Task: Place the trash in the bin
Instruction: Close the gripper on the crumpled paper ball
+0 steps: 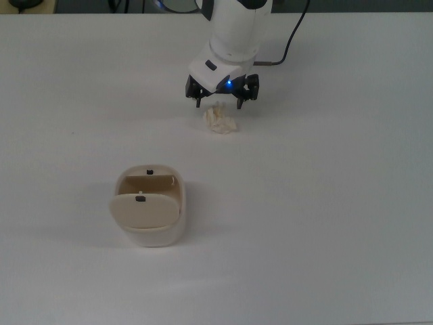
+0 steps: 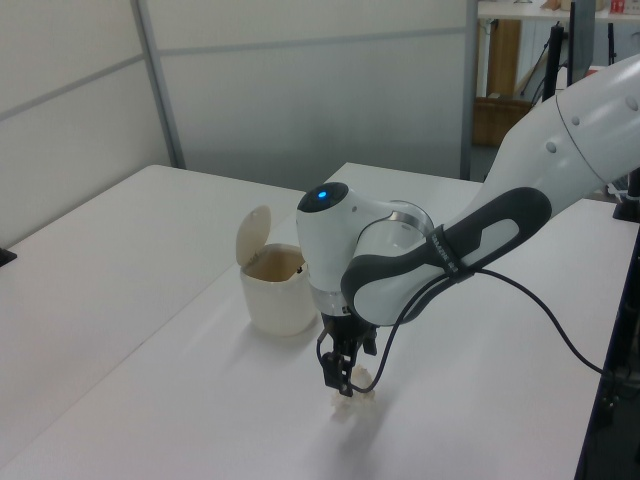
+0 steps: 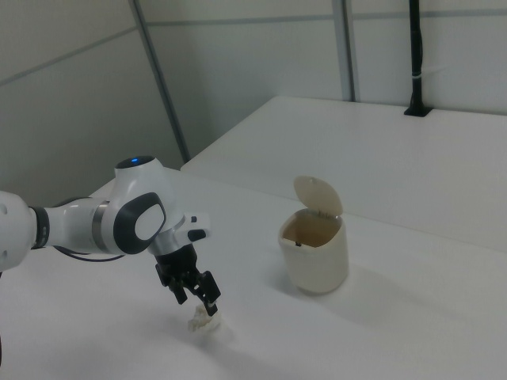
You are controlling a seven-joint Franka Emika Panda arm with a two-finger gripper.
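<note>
pincer (image 1: 220,103): fingers apart, just over trash (image 1: 220,121) | bin (image 1: 150,220): lid swung open, well apart | bench (image 1: 325,203): white

Top view: the table (image 1: 325,223) is looked down on from overhead.
Left view: the table is seen obliquely from one side.
Right view: seen obliquely from the opposite side.
Shared: bin (image 1: 149,206) (image 2: 278,290) (image 3: 314,253), arm (image 1: 233,34) (image 2: 420,255) (image 3: 95,226).

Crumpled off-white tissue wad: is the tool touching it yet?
Cannot tell. In the left view the tool overlaps the crumpled off-white tissue wad; neither contact nor gap shows plainly.
</note>
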